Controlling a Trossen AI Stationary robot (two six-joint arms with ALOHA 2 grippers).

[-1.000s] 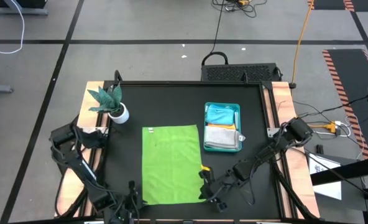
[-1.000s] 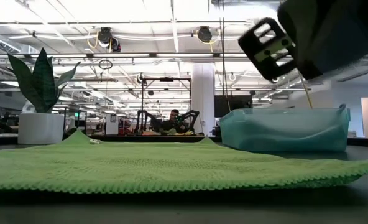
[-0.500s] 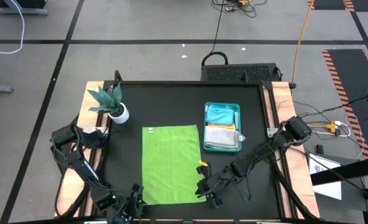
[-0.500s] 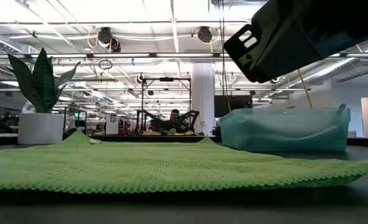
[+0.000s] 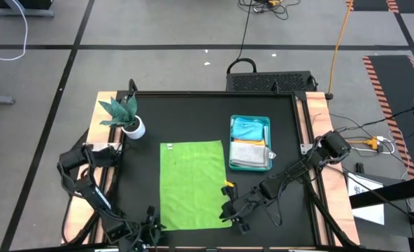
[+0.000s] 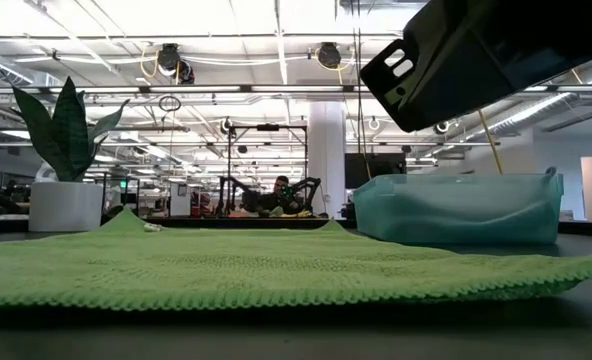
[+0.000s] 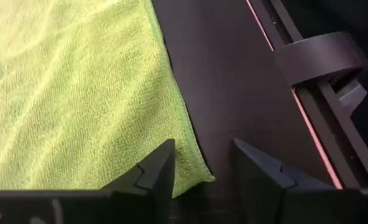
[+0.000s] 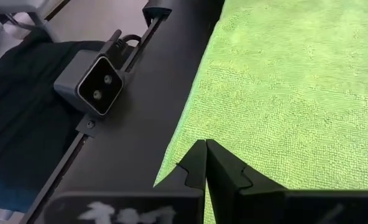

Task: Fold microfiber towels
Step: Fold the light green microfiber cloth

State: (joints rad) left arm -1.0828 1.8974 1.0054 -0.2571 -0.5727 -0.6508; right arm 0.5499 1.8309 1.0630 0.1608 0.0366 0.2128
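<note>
A lime green towel (image 5: 191, 183) lies spread flat on the black table. My left gripper (image 5: 151, 225) is at the towel's near left corner. In the left wrist view it (image 7: 202, 152) is open, one finger over the cloth and one over bare table, with the corner (image 7: 199, 177) between them. My right gripper (image 5: 228, 210) hovers at the near right corner. Its shut fingertips (image 8: 206, 144) are over the towel's near edge (image 8: 184, 124), with nothing between them. In the low view its dark body (image 6: 476, 60) hangs well above the towel (image 6: 276, 270).
A teal tray (image 5: 267, 122) at the right of the towel holds a pale blue towel (image 5: 249, 129) and a white-grey one (image 5: 249, 154). A potted plant (image 5: 126, 115) stands at the far left. The low camera (image 8: 91, 84) sits at the table's near edge.
My left arm has sunk a little toward the towel's near left corner. My right gripper has shifted slightly toward the table's left, over the near right corner, then held still. The towel has stayed flat.
</note>
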